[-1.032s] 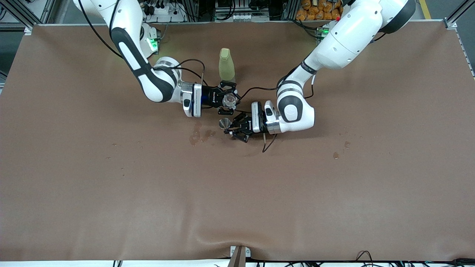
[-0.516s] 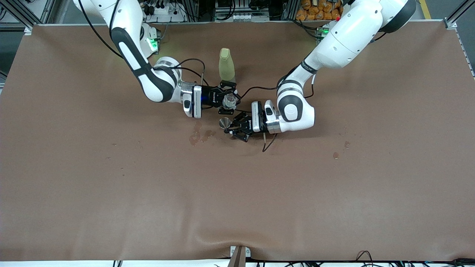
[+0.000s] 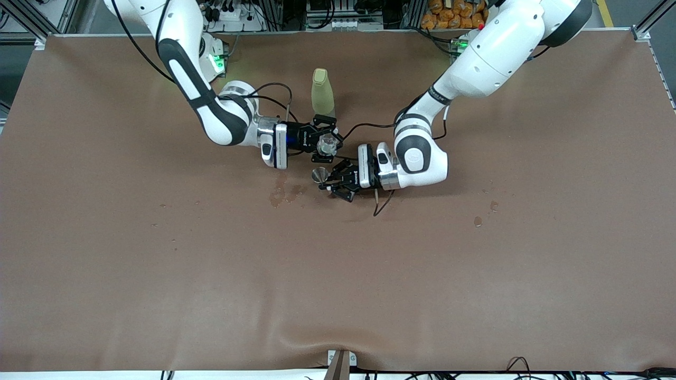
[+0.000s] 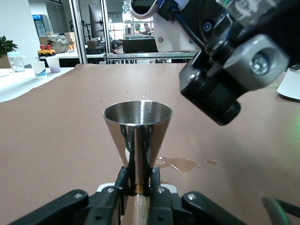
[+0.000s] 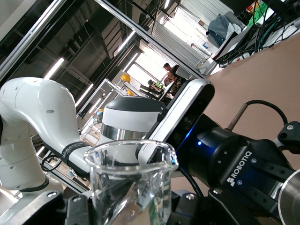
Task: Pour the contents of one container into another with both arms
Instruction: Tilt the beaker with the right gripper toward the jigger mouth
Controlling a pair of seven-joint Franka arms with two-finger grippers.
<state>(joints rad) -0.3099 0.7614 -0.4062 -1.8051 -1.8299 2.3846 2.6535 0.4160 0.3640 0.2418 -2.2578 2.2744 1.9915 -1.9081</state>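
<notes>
Steel shines on the small cone-shaped cup (image 3: 319, 174), which the left gripper (image 3: 335, 184) has clamped by its narrow stem just above the brown table (image 3: 338, 274), a little above the middle of the front view; in the left wrist view the cup (image 4: 137, 132) stands upright, mouth up, between the closed fingers (image 4: 158, 199). Just above it in that view, the right gripper (image 3: 323, 141) is closed on a clear glass beaker (image 3: 328, 142), seen close in the right wrist view (image 5: 131, 180) with its spout rim tilted toward the cup. The lettering "ROBOTIQ" reads white on the left gripper's black body (image 5: 241, 166) in the right wrist view. A pale yellow-green bottle (image 3: 322, 98) stands upright above the beaker in the front view, nearer the bases. Wet patches (image 3: 284, 192) darken the table beside the cup, toward the right arm's end.
</notes>
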